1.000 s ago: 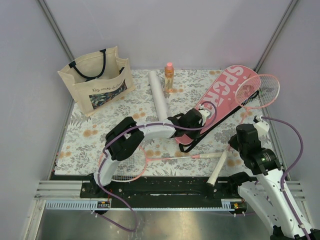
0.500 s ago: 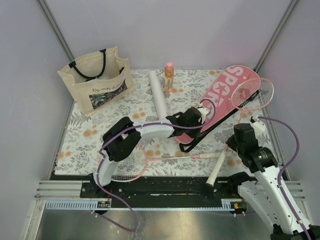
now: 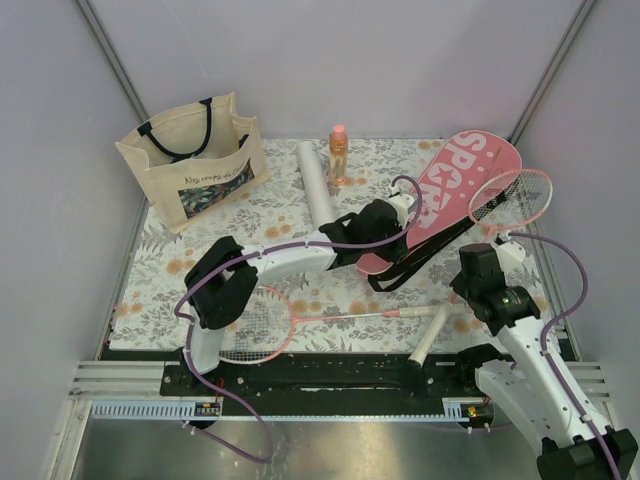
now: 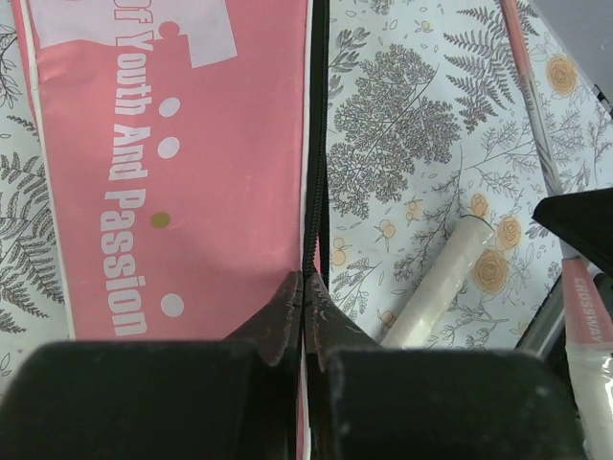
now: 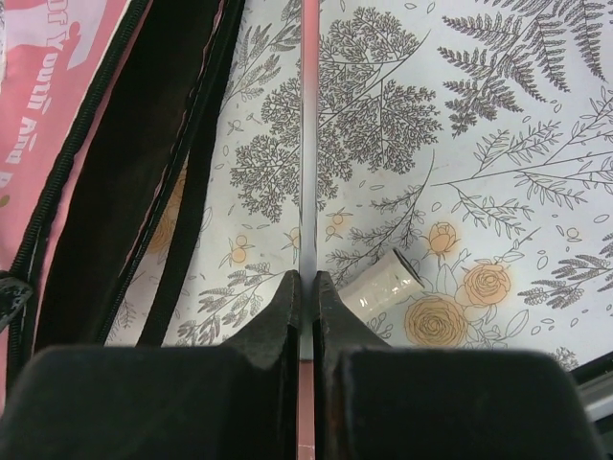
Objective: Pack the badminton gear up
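Table (image 3: 170, 290): a floral cloth is spread over it, and both arms are bolted at its near edge.
Tote bag (image 3: 190, 160): stood upright at the far left, with its black straps raised.
Pink cover (image 3: 455, 185): laid slantwise at the far right and lettered "SPORT". The wide end is set far, the narrow end toward the centre.
First racket (image 3: 510, 197): the pink-framed head is seen at the right edge of the pink cover's wide end, and the shaft runs near-left from it.
Second racket (image 3: 255, 325): laid flat by the near edge, head to the left, shaft pointed right.
White tube (image 3: 320, 190): laid far-to-near at the far centre, just left of the orange bottle.
Orange bottle (image 3: 339, 155): stood upright and capped in pink.
Left gripper (image 4: 305, 292): the fingers are pressed together on the black zip edge of the pink cover.
Right gripper (image 5: 308, 283): the fingers are pinched narrow on the thin shaft of the first racket.
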Robot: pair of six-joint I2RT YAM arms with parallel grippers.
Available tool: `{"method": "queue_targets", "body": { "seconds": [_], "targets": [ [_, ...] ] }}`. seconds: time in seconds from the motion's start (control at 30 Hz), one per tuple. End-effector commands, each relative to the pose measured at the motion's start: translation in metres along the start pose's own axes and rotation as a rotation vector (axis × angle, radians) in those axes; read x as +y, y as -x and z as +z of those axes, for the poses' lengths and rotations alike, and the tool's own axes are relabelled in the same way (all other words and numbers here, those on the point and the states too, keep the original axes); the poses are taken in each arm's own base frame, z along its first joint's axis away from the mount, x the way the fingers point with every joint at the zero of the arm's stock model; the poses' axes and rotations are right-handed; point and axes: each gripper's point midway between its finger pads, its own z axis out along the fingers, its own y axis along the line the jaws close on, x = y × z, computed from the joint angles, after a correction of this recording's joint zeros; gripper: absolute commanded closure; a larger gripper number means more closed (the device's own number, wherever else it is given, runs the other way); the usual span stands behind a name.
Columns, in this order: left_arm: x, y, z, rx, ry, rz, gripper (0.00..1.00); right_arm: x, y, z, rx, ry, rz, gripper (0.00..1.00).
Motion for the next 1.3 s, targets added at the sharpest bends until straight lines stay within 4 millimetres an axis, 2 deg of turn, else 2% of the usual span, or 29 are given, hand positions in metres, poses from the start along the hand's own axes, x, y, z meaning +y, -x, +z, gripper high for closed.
{"method": "queue_targets", "body": {
  "seconds": [0.0, 0.17, 0.27, 0.47, 0.63, 0.7, 0.9, 1.2, 1.27],
  "targets": [
    [-0.013, 0.034, -0.014, -0.099, -0.061, -0.04, 1.0, 0.004, 0.016, 0.005, -0.103, 0.031, 0.076, 1.0],
    [-0.014, 0.038, -0.015, -0.106, -0.062, -0.058, 1.0, 0.004, -0.006, 0.017, -0.029, 0.024, 0.102, 1.0],
    [-0.01, 0.037, -0.015, -0.102, -0.042, -0.057, 1.0, 0.001, -0.008, 0.018, -0.033, 0.018, 0.124, 1.0],
    [-0.005, 0.031, -0.014, -0.083, -0.015, -0.051, 1.0, -0.008, 0.004, 0.012, -0.059, -0.038, 0.103, 1.0],
    [0.0, 0.033, -0.015, -0.089, 0.012, -0.058, 1.0, -0.019, 0.028, -0.008, -0.14, -0.079, 0.074, 1.0],
    [0.002, 0.037, -0.017, -0.103, 0.023, -0.074, 1.0, -0.023, 0.031, -0.009, -0.15, -0.095, 0.069, 1.0],
    [0.001, 0.043, -0.022, -0.127, -0.002, -0.122, 1.0, -0.02, 0.011, 0.002, -0.082, -0.081, 0.062, 1.0],
    [0.005, 0.033, -0.022, -0.109, -0.003, -0.134, 1.0, -0.02, -0.007, 0.012, -0.041, -0.065, 0.083, 1.0],
    [0.005, 0.031, -0.021, -0.103, -0.005, -0.137, 1.0, -0.015, -0.008, 0.014, -0.048, -0.029, 0.106, 1.0]
  ]
}}
